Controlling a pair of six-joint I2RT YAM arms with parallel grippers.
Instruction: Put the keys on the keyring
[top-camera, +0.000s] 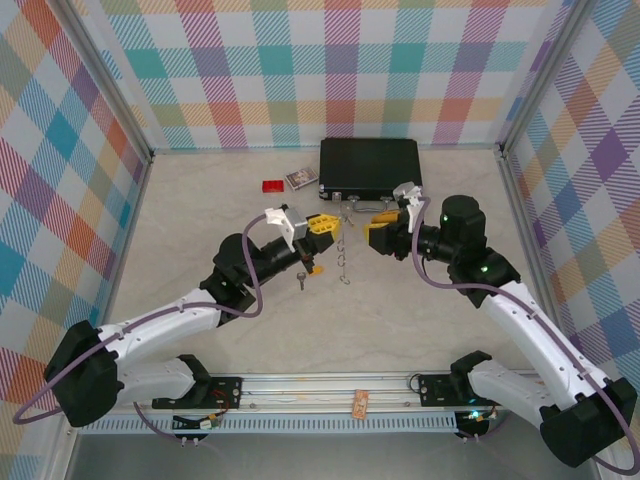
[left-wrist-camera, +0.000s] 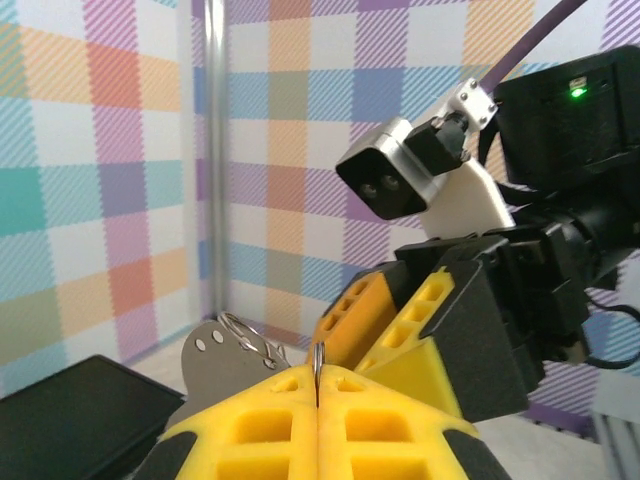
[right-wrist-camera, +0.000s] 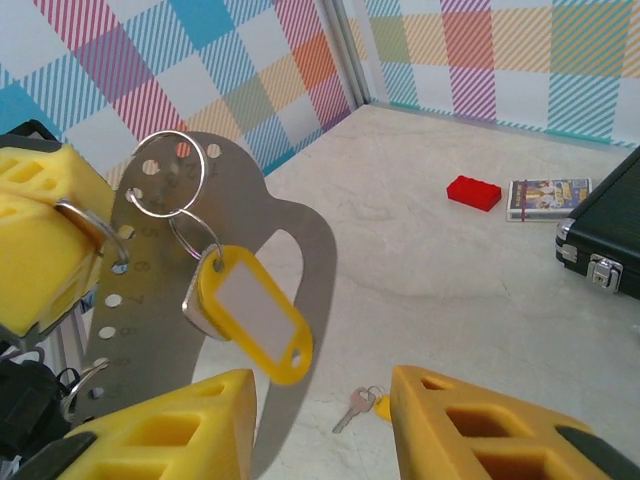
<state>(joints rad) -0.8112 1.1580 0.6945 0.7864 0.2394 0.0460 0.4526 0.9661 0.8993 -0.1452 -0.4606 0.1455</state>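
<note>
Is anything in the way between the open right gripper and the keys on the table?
Nothing visible. From the right wrist, the keys lie on the table, seen in the gap between the open fingers of the right gripper. The metal plate with the yellow tag hangs off to one side, by a ring pinched in the left gripper.

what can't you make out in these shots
- Left wrist view: the keyring is mostly hidden inside the shut left end effector.
- Top view: the keys are too small to show their holes.
- Right wrist view: the right end effector fingers are cut off by the bottom edge, which also crops the metal plate.
</note>
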